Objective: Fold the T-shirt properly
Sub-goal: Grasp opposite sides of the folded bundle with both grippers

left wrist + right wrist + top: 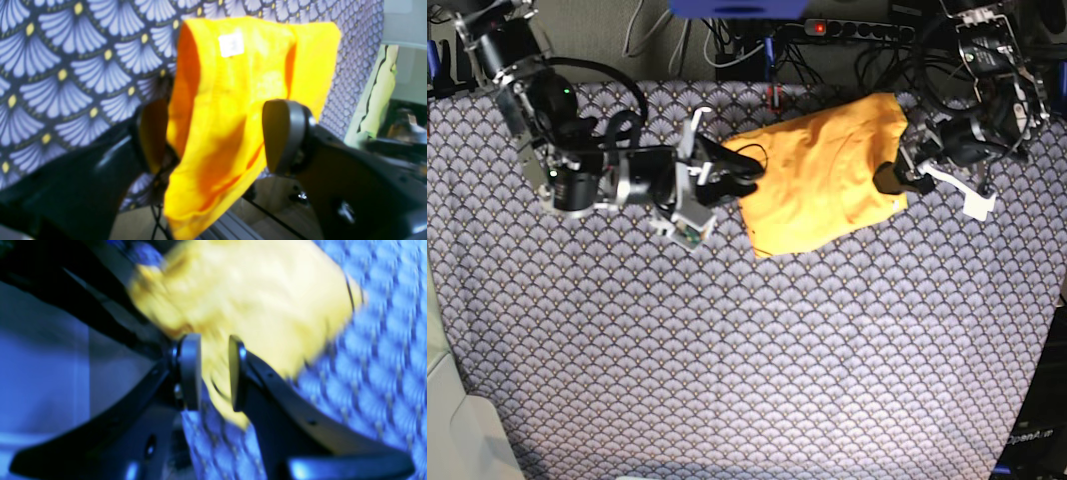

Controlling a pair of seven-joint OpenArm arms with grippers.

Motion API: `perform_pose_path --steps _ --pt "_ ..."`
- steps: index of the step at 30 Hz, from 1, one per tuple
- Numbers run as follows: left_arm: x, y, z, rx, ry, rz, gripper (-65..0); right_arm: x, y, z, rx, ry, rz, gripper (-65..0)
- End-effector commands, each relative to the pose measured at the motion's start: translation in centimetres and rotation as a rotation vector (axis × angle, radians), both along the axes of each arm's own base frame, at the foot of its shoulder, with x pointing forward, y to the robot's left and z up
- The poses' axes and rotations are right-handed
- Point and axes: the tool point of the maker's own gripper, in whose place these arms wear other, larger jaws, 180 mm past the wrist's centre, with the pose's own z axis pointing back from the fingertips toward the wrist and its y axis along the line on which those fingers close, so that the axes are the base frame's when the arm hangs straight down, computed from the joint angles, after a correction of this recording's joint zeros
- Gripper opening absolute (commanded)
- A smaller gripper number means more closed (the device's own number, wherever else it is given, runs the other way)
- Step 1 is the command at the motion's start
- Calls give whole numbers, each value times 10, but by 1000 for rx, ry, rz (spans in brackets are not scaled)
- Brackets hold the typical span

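Note:
The yellow-orange T-shirt (822,180) lies partly folded on the far side of the table, with a white label (231,44) showing. At its right edge my left gripper (895,180) stands open. In the left wrist view its fingers (283,136) are wide apart on either side of a raised fold of the T-shirt (213,110). My right gripper (745,175) is at the shirt's left edge. The blurred right wrist view shows that gripper (213,371) with jaws close together and the yellow T-shirt (253,300) filling the gap.
A blue-grey scallop-patterned cloth (727,350) covers the whole table. Cables and a power strip (847,28) run along the far edge. A pale object (457,430) sits off the near left corner. The table's edge and frame (230,226) show below the left gripper.

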Motion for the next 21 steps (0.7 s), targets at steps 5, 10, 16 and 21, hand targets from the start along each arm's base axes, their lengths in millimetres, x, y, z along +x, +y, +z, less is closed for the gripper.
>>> perform_pose_path --steps 5,10,16,21 --pt "4 3 18 26 -59 -15 -216 5 25 22 84 -28 18 -525" --pt "-6 2 30 70 -84 -39 -216 24 33 8 57 7 28 -525" --pt "-16 14 34 108 -85 -24 -216 43 37 6 43 8 29 -525" --pt "-22 26 34 124 -75 11 -216 60 34 -13 38 73 -20 -525"
